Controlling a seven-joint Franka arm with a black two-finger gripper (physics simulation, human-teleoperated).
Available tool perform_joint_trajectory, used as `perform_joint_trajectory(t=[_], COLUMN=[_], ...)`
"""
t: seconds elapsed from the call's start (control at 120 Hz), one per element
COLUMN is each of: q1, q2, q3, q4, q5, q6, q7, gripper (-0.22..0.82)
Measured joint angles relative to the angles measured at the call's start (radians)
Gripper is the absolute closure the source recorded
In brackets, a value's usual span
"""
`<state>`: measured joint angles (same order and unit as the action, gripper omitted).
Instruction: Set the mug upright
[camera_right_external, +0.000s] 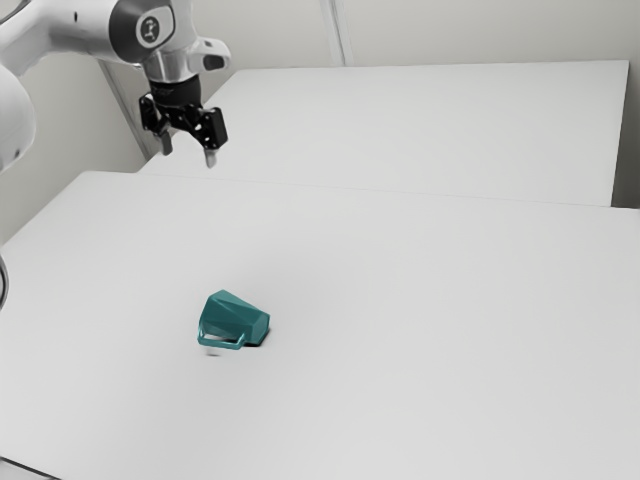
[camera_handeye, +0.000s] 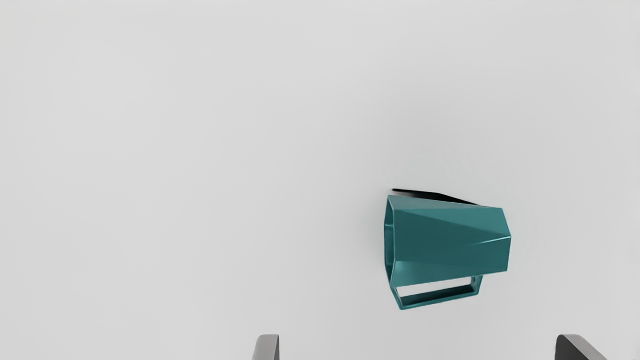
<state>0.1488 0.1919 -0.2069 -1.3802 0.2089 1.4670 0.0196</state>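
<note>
In the exterior view, the near part of the white desk (camera_right_external: 420, 390) lies closest to the camera and spreads out below the end effector (camera_right_external: 188, 156). The end effector hangs well above the desk with its fingers (camera_right_external: 210, 158) pointing down and held apart. The white and grey arm (camera_right_external: 75, 32) comes in from the exterior view's left and carries it. The teal mug (camera_right_external: 232, 318) lies on its side on the desk, well below the end effector, nearer the camera and a little toward the exterior view's right. Its wide end points to the exterior view's left and its narrower base to the exterior view's right. The handle (camera_right_external: 222, 345) is on the side toward the camera. Beyond the end effector, a second white surface (camera_right_external: 420, 125) stretches toward the exterior view's right, with a pale wall (camera_right_external: 480, 30) behind it.

In the wrist view, the two grey fingertips come nearest the camera, with a wide gap between them. The mug lies out ahead of that gap and apart from both fingers. It sits closer to the finger that its base points toward, while its open mouth faces the other finger's side. The handle is on the side of the mug nearest the fingertips, and a dark shadow (camera_handeye: 440, 197) runs along the side away from them.
</note>
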Motion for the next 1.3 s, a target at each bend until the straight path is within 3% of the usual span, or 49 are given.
perform_joint_trajectory(t=[0.167,0.292,0.467,0.692,0.917,1.117,1.3], q1=[-0.007,-0.014,-0.001,-0.005,0.003,-0.029,-0.013], q2=[-0.044,-0.052,-0.049,-0.054,-0.112,-0.077,0.008], q3=[0.003,0.124,0.222,0.395,0.48,0.577,0.593], q4=[-0.013,-0.009,-0.019,-0.227,-0.508,-0.615,-0.637], q5=[-0.033,-0.097,-0.221,-0.44,-0.653,-0.829,-0.95], q6=[0.013,0.022,0.033,0.137,0.271,0.323,0.325], q7=[-0.001,0.0,0.005,0.056,0.167,0.3,0.421], gripper=[0.0,0.0,0.0,0.0,0.0,0.0,0.0])
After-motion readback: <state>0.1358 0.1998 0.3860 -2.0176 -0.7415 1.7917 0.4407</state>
